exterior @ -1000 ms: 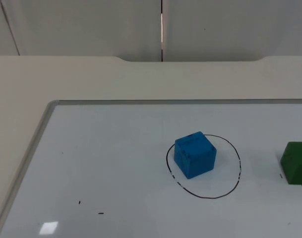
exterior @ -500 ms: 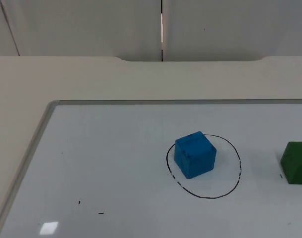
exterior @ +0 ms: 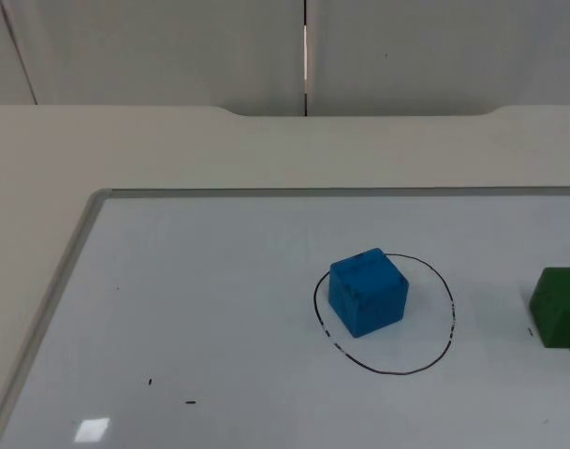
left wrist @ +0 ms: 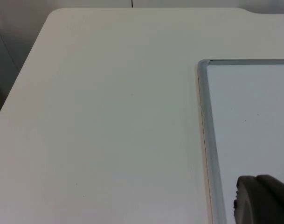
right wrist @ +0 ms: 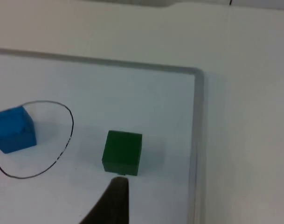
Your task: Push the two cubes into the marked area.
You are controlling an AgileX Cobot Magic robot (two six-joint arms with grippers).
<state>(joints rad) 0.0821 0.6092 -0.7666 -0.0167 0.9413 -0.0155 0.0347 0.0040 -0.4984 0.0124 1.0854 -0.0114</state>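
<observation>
1. The right gripper [right wrist: 114,198] hangs just behind the green cube [right wrist: 122,152], its dark fingertip close to the cube's near face; whether it touches cannot be told, but its fingers are parted. The placement does not yet suit a shove: the tip stands on the cube's near side, so a forward drive would likely not carry the cube toward the ring.

2. The green cube sits flat on the whiteboard [right wrist: 132,93], outside the drawn circle [right wrist: 69,116] and just beside its line, between the ring and the board's metal frame [right wrist: 197,121]. In the top view the green cube [exterior: 558,308] lies at the board's right side, apart from the circle [exterior: 444,318].

3. The blue cube [exterior: 368,291] rests inside the circle, set toward its far-left part, which leaves open floor on the side facing the green cube. Judged from this, half the job is done and the second push is in hand.

4. The left gripper [left wrist: 260,200] waits over the far corner of the whiteboard [left wrist: 249,116], beside the frame [left wrist: 206,140] and the bare table [left wrist: 109,116], well apart from both cubes; its fingers are closed.

5. A risk, as a judgement: an off-centre push could spin the green cube or knock the blue one across the line.
</observation>
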